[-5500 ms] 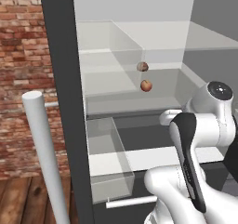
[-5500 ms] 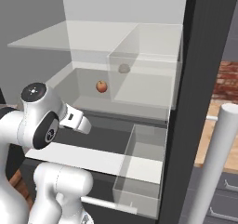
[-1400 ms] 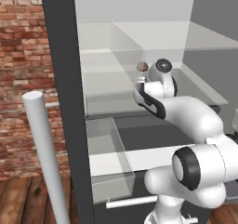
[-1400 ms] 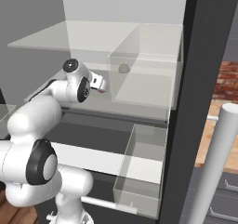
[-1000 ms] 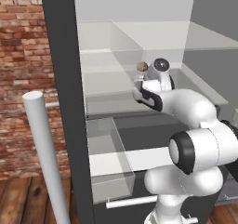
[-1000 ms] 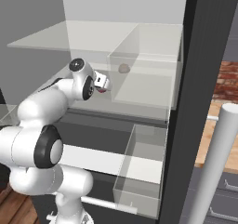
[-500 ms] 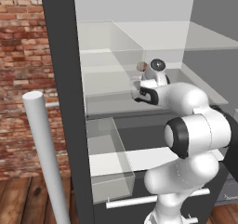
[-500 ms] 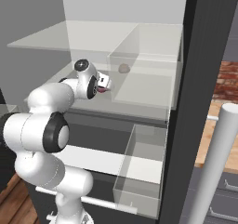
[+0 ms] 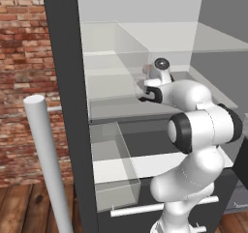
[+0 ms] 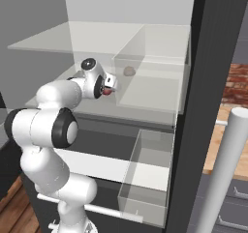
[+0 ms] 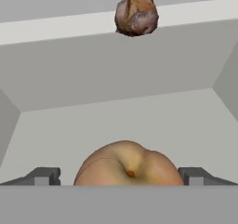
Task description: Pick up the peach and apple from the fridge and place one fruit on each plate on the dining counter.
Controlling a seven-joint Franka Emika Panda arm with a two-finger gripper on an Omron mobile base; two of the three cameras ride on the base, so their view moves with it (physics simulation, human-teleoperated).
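My gripper is open deep on the fridge's middle glass shelf, its two dark tips standing either side of the peach with small gaps. The peach is orange with a paler blush and lies on the white shelf floor. From the right base view the gripper covers most of the peach, leaving only a red sliver. The left base view has the gripper with the hand in front of the fruit. The plates and the dining counter are out of view.
The apple, a dull brown lump, sits behind the peach near the back wall, also visible as the lump. A clear partition walls the shelf's right part. Below is a clear bin. A white bar stands beside the fridge.
The arm has stretched further into the fridge, and the hand has closed in on the peach until its open fingers stand around the fruit.
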